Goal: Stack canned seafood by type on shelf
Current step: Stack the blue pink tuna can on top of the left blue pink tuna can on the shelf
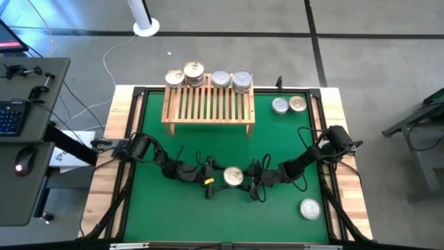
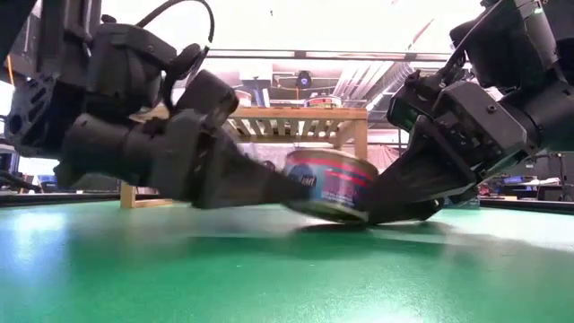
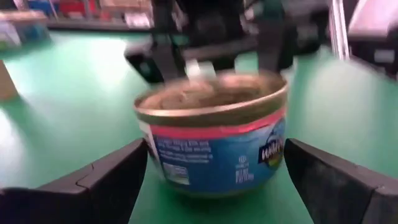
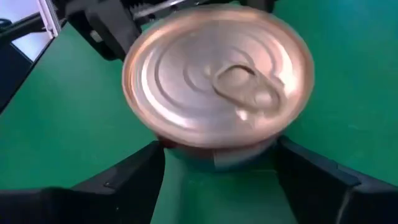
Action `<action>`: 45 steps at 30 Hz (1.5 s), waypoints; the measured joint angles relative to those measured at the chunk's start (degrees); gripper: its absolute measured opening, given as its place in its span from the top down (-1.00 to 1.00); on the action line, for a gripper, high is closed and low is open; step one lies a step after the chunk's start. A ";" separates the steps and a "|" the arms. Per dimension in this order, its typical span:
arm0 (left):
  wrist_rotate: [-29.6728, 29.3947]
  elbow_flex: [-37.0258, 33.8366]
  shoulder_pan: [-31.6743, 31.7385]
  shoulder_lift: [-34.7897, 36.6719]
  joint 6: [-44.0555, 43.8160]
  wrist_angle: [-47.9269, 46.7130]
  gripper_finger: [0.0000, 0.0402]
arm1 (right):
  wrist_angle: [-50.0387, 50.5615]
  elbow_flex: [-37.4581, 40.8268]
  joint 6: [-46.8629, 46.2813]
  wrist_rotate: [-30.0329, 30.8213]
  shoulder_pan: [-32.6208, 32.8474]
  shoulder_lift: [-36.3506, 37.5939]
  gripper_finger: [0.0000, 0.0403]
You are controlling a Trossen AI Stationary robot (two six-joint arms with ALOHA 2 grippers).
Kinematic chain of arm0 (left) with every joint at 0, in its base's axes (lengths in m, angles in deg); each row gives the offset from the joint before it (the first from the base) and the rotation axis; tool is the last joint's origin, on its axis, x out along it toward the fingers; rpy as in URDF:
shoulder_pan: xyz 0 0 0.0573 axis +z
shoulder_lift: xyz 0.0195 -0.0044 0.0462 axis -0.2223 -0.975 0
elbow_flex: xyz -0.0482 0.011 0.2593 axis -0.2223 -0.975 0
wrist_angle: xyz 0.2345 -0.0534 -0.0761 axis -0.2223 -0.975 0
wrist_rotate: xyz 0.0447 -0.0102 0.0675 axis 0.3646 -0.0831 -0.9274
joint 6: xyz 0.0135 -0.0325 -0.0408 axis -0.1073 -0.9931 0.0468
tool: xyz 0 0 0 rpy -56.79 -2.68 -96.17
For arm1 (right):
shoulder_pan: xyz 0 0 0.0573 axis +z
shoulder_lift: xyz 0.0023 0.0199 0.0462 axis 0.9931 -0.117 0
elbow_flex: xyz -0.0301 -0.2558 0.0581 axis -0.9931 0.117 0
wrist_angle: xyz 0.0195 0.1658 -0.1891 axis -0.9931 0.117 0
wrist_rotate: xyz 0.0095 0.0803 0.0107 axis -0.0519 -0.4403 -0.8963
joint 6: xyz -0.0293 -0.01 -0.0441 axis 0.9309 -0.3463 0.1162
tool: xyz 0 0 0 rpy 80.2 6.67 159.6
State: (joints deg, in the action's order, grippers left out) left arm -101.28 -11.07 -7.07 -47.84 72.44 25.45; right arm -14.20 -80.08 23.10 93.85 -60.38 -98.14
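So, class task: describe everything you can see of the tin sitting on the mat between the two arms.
The tin is short and round, with a gold-toned metal lid stamped in rings and fitted with a pull tab. Its side carries a blue label with a pink band beneath the rim. It stands tilted on the green mat, near the middle. The left gripper and right gripper flank it, jaws spread at its sides; whether they touch it cannot be told.

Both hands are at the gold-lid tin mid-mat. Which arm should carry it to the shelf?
Left, probably. The gold-lidded stacks sit at the shelf's left end, the left arm's side. Both the left hand and right hand flank the tin, fingers open on either side, so neither has a clear grip advantage.
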 joint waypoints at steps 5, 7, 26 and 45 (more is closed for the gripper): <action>0.95 -1.61 -0.17 5.73 -2.52 -11.81 -0.80 | 0.21 -0.02 -1.76 -0.02 -0.02 0.04 -0.43; 1.73 -1.65 -0.18 6.96 -2.73 -14.38 -0.80 | 0.62 -0.01 -1.72 -0.26 -0.03 0.39 -0.43; -0.17 3.43 -0.15 8.77 -1.23 -20.36 -0.80 | 29.91 0.15 -10.65 2.41 0.20 14.78 0.25; 1.51 9.78 1.95 3.48 4.57 -21.41 -0.80 | 26.53 0.14 -12.99 2.73 -2.24 14.56 0.68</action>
State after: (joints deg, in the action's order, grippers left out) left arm -99.78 -1.29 -5.11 -44.36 77.01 4.04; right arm 12.33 -79.94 10.11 96.58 -62.62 -83.58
